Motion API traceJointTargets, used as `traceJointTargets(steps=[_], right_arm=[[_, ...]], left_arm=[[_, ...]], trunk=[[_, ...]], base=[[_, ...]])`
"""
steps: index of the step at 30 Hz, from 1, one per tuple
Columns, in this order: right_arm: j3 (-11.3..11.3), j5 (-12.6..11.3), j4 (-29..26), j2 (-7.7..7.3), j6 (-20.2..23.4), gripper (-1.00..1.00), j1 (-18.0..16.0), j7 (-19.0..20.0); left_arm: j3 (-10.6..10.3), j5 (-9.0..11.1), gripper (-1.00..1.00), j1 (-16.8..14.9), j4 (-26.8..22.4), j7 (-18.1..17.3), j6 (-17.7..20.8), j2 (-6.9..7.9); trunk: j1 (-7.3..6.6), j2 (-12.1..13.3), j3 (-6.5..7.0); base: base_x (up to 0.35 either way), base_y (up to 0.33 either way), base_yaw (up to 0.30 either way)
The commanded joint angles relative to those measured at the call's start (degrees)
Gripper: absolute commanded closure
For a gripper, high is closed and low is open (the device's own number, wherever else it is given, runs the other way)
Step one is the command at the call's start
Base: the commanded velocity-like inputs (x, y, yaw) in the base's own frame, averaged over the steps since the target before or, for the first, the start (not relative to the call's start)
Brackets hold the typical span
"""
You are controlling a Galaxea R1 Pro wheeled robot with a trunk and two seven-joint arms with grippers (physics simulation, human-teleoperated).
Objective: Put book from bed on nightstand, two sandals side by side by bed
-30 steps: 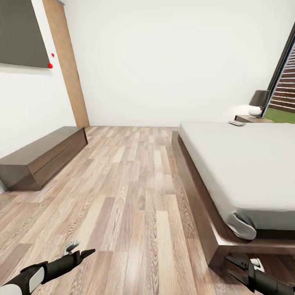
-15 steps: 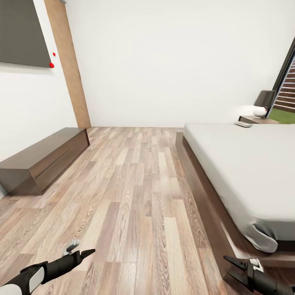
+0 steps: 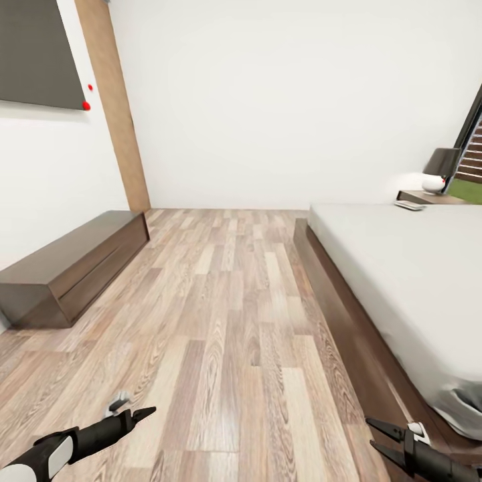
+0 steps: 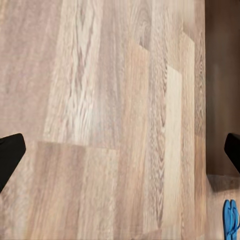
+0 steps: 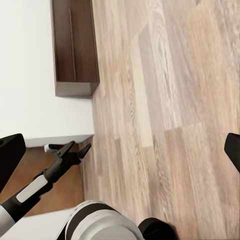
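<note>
Rolling along the bed, both grippers empty

My left gripper [image 3: 137, 413] and right gripper [image 3: 381, 438] hang low, spread, empty for travel. The bed [image 3: 408, 268] fills the right; a book-like thing [image 3: 410, 205] lies at its far edge, one blue sandal [image 4: 230, 219] on the floor [image 3: 227, 321]. The bed has slid rightward since earlier: my view moved.

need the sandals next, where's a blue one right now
A blue sandal shows at the corner of the left wrist view, lying on the wood-plank floor just past the end of a dark wooden piece.
</note>
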Motion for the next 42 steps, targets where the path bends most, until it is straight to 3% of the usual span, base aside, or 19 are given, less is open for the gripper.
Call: traceJointTargets(steps=[1, 22, 42], right_arm=[[0.5, -0.6, 0.0, -0.05, 0.5, -1.0, 0.0, 0.1], [0.4, -0.5, 0.0, -0.05, 0.5, -1.0, 0.0, 0.1], [0.4, -0.5, 0.0, -0.05, 0.6, -1.0, 0.0, 0.0]], left_arm=[[-0.2, 0.6, -1.0, 0.0, 0.0, -0.1, 0.6, 0.0], [-0.2, 0.6, -1.0, 0.0, 0.0, -0.1, 0.6, -0.09], [-0.2, 0.6, -1.0, 0.0, 0.0, -0.1, 0.6, -0.18]], trunk=[[0.01, 0.0, -0.06], [0.01, 0.0, -0.06], [0.01, 0.0, -0.06]], base=[[0.196, 0.175, 0.0], [0.198, 0.154, 0.0], [0.198, 0.017, 0.0]])
